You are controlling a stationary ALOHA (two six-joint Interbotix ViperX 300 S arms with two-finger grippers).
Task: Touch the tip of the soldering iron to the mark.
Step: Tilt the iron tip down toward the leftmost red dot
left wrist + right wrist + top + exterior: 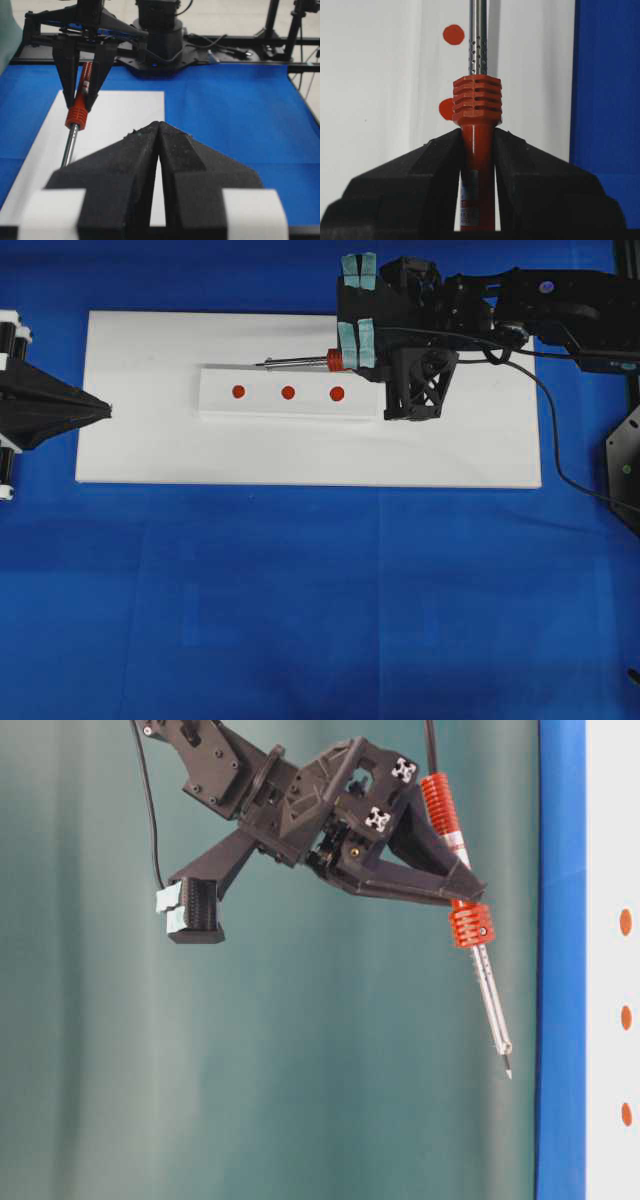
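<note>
overhead exterior view shows the right gripper (357,315) clamped on the soldering iron (300,362), a slim pen-like tool with a red-orange ribbed handle and a thin silver shaft. its black cord (545,410) trails off to the right. the right wrist view confirms it: the black fingers are pressed tight against the handle on both sides.

the iron lies along the far edge of the white strip (290,412), which rests on a white rectangular board (450,455) on the blue cloth (300,620). its tip points toward the left end of the strip. three round red dots sit in a row there; the mark (238,392) is, i judge, the left end dot, the smallest of them. the tip is near it but off to the far side.

from table level the shaft slants downward and the tip hangs in the air, clear of the board.

the left gripper (108,410) hangs high over the left edge of the board, its black fingers shut together on nothing, as the left wrist view shows.

so this is the approach step: tool in hand, tip aimed but not down. the next move calls for sliding the tip sideways over the end dot, then lowering it gently until the point lands on the red, without scraping across the strip.
</note>
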